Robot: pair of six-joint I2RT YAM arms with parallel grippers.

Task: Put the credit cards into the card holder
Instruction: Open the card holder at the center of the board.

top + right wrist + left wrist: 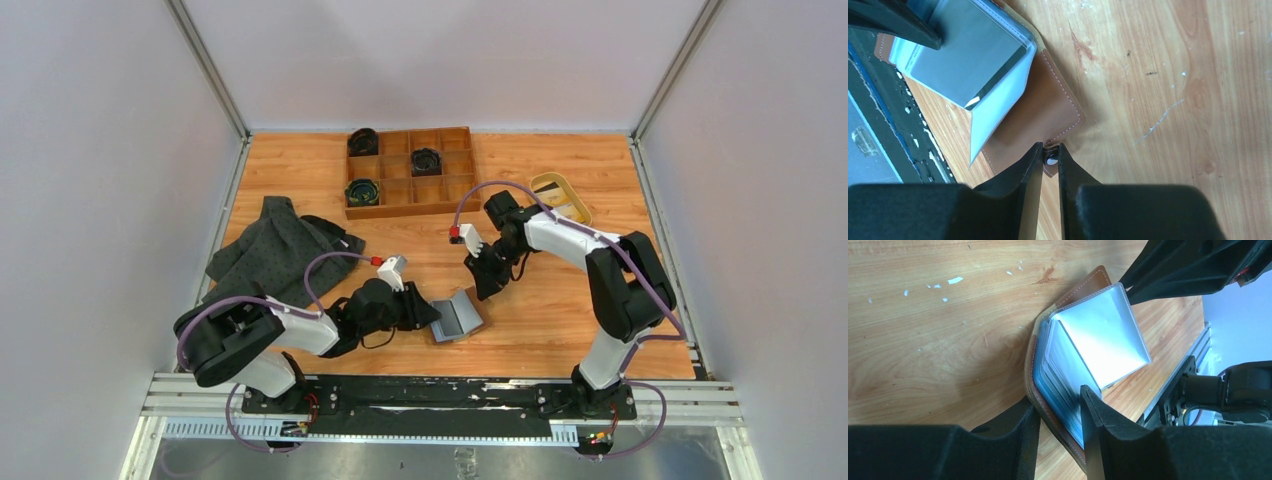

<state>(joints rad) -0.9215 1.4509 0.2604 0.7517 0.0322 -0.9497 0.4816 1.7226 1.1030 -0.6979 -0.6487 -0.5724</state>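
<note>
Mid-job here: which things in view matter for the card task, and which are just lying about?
Job: card holder, gripped by left pincer and right pincer; credit cards in the tan dish.
Lying about: wooden tray, black coils in it, grey cloth.

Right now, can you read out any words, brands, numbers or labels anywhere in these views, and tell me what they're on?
No text can be read in any view.
card holder: plain brown leather, no brand or stamp showing.
clear sleeves: they look blank, with only glare on them.
cards in the tan dish: too small to read any print.
</note>
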